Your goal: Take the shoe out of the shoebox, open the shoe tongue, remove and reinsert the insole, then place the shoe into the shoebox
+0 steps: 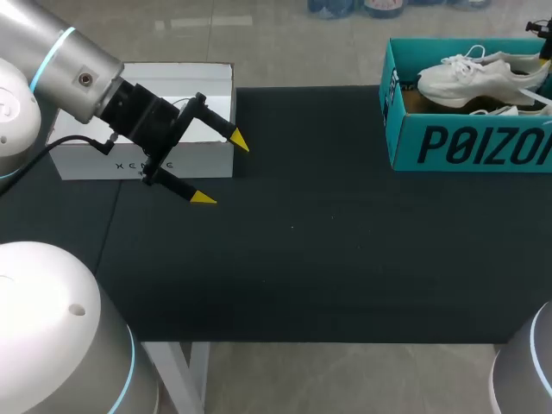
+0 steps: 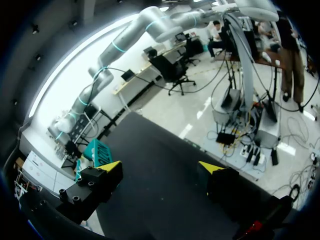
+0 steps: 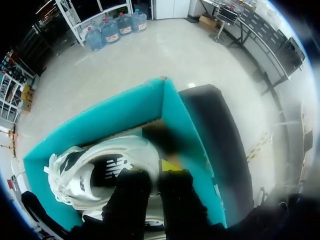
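Observation:
A white shoe (image 1: 470, 76) lies in the teal shoebox (image 1: 466, 142) at the table's far right, with a second white shoe (image 1: 496, 109) partly under it. In the right wrist view my right gripper (image 3: 155, 172) is down inside the shoebox (image 3: 115, 112), its fingers nearly together and pinching the rim of the white shoe (image 3: 95, 167). Only a dark bit of the right gripper (image 1: 545, 41) shows in the head view. My left gripper (image 1: 222, 169) hangs open and empty over the table's left side, far from the shoebox. Its yellow tips stand wide apart around nothing in the left wrist view (image 2: 161, 167).
A white cardboard box (image 1: 142, 164) stands at the back left, just behind my left gripper. A black mat (image 1: 328, 241) covers the table between the two boxes. The shoebox's right end wall stands close beside my right gripper.

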{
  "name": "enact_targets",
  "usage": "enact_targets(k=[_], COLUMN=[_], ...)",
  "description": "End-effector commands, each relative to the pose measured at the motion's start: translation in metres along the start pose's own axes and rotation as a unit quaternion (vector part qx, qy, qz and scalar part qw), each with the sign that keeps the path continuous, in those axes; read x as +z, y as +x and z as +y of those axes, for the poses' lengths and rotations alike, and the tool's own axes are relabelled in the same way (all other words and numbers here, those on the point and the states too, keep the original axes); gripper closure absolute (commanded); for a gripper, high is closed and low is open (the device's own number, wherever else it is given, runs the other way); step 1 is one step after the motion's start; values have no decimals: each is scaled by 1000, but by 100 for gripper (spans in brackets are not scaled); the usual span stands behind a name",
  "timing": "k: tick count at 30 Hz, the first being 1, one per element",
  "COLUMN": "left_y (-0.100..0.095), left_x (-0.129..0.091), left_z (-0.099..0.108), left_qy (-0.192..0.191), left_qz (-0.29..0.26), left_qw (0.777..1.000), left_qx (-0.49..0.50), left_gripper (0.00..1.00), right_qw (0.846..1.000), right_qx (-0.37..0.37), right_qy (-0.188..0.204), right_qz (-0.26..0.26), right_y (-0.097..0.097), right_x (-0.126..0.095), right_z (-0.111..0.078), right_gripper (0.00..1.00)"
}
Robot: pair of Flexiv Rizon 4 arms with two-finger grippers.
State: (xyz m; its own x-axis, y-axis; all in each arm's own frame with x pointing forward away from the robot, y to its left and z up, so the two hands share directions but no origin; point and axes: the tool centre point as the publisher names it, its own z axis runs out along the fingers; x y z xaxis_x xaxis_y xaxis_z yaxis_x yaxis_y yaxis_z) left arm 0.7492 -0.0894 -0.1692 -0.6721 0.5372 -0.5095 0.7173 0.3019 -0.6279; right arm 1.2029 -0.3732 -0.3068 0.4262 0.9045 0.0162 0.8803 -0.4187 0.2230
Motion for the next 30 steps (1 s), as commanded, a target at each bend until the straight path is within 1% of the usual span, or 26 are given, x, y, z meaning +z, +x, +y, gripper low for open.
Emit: enact_targets(k=[1,5,16,25,26,27,29,30], left_y=[0,0,0,0,0,0,0,0], left_x=[0,0,0,0,0,0,0,0], left_z=[0,0,0,0,0,0,0,0], left_qy=[-1,-1,-1,-1,-1,-1,-1,-1], left_qz=[1,1,1,1,1,1,1,1], left_qw=[1000,1000,1000,1000,1000,1000,1000,1000], left_qx=[0,0,0,0,0,0,0,0], left_gripper=[0,0,0,0,0,0,0,0], right_qw=[1000,1000,1000,1000,1000,1000,1000,1000], right_qx=[-1,1,-6,4,11,16,19,19], right_qy=[14,18,19,20,18,15,7,7], right_qz=[0,0,-7,-6,-4,-7,-2,-2], right_y=[1,0,-2,-4,-5,-5,-4,-4], right_x=[14,21,39,40,38,35,28,28], right_z=[8,5,-14,-17,-17,-17,-19,-19], right_gripper=[100,100,100,100,87,2,0,0])
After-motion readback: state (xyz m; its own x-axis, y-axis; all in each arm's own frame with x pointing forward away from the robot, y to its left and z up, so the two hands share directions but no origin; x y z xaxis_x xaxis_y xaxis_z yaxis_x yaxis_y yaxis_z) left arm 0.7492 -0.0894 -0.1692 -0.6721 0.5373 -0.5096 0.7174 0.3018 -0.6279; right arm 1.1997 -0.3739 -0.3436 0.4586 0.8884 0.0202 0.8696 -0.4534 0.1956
